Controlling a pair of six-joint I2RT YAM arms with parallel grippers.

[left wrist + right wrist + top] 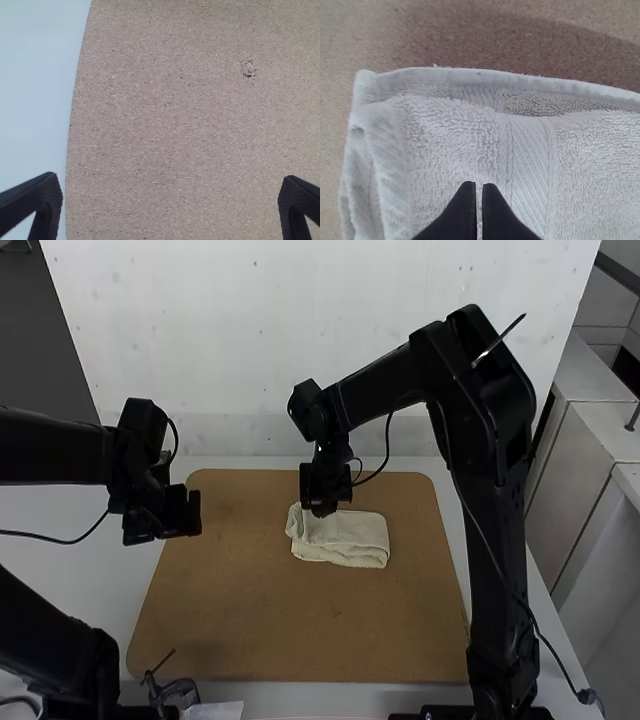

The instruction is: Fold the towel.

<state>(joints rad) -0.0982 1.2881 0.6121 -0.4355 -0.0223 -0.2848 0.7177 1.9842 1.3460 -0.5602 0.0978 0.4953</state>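
Right hand [322, 508], matte black, is closed, its two tapered fingertips almost meeting over the towel [345, 535]; whether they touch the cloth, I cannot tell. Left hand [190, 515], also black with two tapered fingers, is spread wide and has nothing between its tips; it is above the left side of the board. One off-white terry towel lies folded in layers, a small, roughly rectangular bundle on the far half of the board, slightly right of its middle. Its surface is nubby with tiny loops, crossed by a flatter, smooth woven band [530, 150]. A narrow hem [485, 76] runs along one edge, and a soft, rounded ridge [387, 160] rises at one end. One brown, finely speckled board [250, 610] with rounded corners and a small chipped mark [248, 68] rests on a smooth white tabletop [70, 565].
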